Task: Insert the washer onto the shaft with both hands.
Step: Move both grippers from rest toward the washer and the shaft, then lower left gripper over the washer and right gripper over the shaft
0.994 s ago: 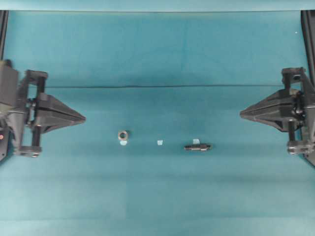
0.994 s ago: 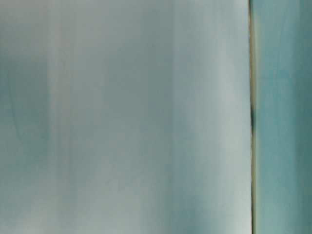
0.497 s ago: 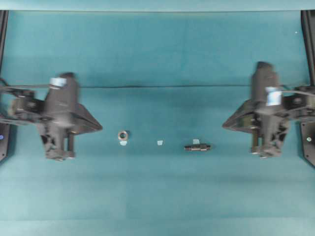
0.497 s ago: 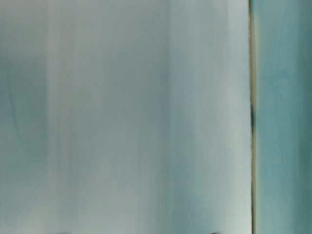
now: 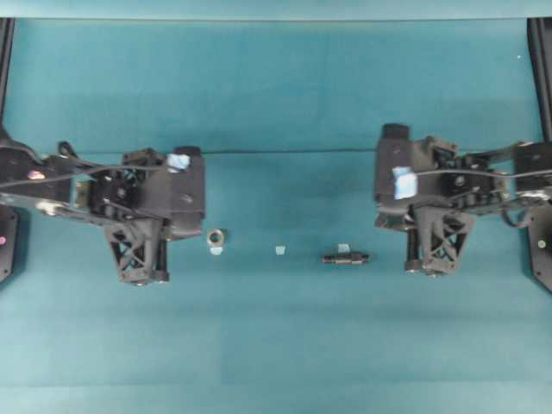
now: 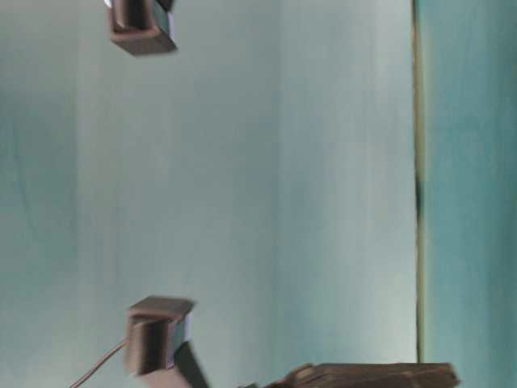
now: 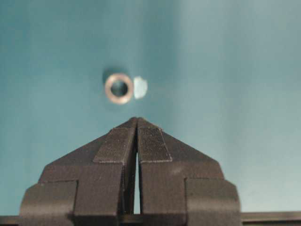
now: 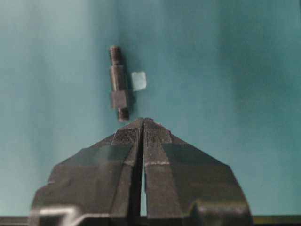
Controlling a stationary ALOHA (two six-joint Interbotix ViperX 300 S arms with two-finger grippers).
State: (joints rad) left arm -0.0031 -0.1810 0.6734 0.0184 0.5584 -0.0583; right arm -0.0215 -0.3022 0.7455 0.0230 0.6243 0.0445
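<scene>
Both end effectors were shut and empty: left [image 7: 137,120] just below the washer [image 7: 119,88] mid-frame, right [image 8: 143,120] under the shaft [image 8: 118,89]. I'd open each before dropping, centred on its part

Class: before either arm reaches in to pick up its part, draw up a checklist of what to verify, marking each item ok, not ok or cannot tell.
1. Washer lies flat, hole up: ok.
2. Shaft lies free on the table: ok.
3. Left end effector open for grasping: not ok, shut.
4. Right end effector open for grasping: not ok, shut.
5. Tape square clear of washer: cannot tell, right beside it.
6. Each end effector faces its part: ok.
</scene>
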